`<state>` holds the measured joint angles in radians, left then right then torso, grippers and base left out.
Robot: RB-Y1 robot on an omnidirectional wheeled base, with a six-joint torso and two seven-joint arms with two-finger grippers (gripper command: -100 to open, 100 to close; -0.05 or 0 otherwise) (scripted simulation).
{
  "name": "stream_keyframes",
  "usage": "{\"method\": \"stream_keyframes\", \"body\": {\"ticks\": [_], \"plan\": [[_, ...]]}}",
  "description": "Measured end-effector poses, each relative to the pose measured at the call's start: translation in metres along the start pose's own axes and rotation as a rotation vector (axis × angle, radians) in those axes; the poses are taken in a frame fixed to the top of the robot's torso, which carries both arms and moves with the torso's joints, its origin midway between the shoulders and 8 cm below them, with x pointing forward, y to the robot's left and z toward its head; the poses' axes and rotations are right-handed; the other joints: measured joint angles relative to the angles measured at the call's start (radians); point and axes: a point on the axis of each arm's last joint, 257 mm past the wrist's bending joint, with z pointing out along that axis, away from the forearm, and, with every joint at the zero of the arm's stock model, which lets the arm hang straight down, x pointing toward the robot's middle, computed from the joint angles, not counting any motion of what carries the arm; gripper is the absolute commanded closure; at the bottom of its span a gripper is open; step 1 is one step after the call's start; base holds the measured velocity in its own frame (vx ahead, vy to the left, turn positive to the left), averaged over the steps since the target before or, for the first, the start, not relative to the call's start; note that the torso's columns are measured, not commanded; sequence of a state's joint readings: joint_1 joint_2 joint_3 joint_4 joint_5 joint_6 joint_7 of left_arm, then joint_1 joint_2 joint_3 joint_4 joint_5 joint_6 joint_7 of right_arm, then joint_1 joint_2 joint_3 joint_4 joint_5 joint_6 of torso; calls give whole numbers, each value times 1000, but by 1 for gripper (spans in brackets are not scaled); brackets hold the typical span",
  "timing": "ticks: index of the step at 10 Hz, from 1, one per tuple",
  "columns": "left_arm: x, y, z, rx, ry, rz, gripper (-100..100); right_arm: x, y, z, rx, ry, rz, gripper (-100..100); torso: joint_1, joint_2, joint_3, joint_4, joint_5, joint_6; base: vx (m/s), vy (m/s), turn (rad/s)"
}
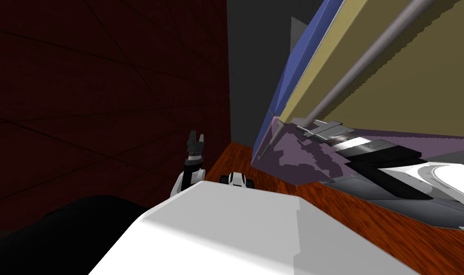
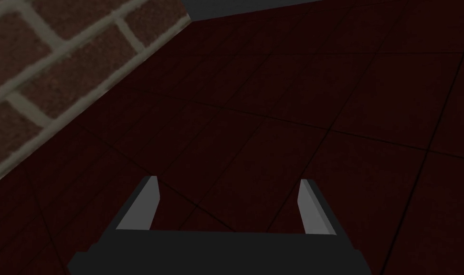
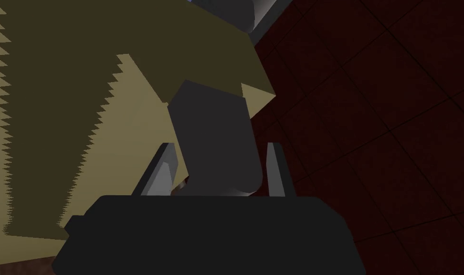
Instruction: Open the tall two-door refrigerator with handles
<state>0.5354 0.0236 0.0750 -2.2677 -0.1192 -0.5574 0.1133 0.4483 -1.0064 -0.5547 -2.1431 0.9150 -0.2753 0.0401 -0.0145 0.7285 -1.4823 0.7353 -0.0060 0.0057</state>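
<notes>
Refrigerator door [image 1: 417, 86], tan, stands close on my right; right end effector [image 3: 220, 145] is clamped low on its grey handle [image 3: 212, 124], left end effector [image 2: 228, 180] spread, idle. Pulling off-arc may slip the grip

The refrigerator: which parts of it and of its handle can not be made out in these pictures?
1. Part of the second door, the purple one below the olive door: in the head view the right arm covers it.
2. Upper end of the grey handle: it leaves the head view at the top edge.
3. Handle's lower mount: in the head view the right end effector, shut on the handle, covers it.
</notes>
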Motion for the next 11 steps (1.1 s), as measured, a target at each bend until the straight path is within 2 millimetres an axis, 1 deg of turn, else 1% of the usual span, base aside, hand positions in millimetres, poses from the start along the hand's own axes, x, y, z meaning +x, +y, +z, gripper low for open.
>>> {"method": "stream_keyframes", "body": {"ticks": [1,2,3,4,6,7,8,9,11], "plan": [[0,0,0,0,0,0,0,2,1,8,-15,-2,-3,100,-1,7,4,0,-1,-1,-203,-79,-6],[0,0,0,0,0,0,0,11,2,15,-24,6,5,100,2,12,7,4,1,-2,-111,-43,-11],[0,0,0,0,0,0,0,15,5,21,-29,2,17,100,11,10,7,4,5,-4,-35,-16,-19],[0,0,0,0,0,0,0,7,4,28,-27,-17,17,100,17,6,4,2,7,-5,-165,-63,-7],[0,0,0,0,0,0,0,20,11,42,-54,-4,16,100,16,14,10,4,6,-5,-170,-30,3],[0,0,0,0,0,0,0,22,16,47,-67,-7,24,100,16,10,7,3,7,-6,-49,-4,-5],[0,0,0,0,0,0,0,15,16,52,-71,-23,24,100,16,4,3,1,7,-6,6,2,-3],[0,0,0,0,0,0,0,5,14,59,-70,-44,18,100,16,2,2,0,7,-6,-158,-21,2],[0,0,0,0,0,0,0,14,18,70,-98,-27,6,100,12,17,11,5,5,-5,-169,-44,-1]]}}
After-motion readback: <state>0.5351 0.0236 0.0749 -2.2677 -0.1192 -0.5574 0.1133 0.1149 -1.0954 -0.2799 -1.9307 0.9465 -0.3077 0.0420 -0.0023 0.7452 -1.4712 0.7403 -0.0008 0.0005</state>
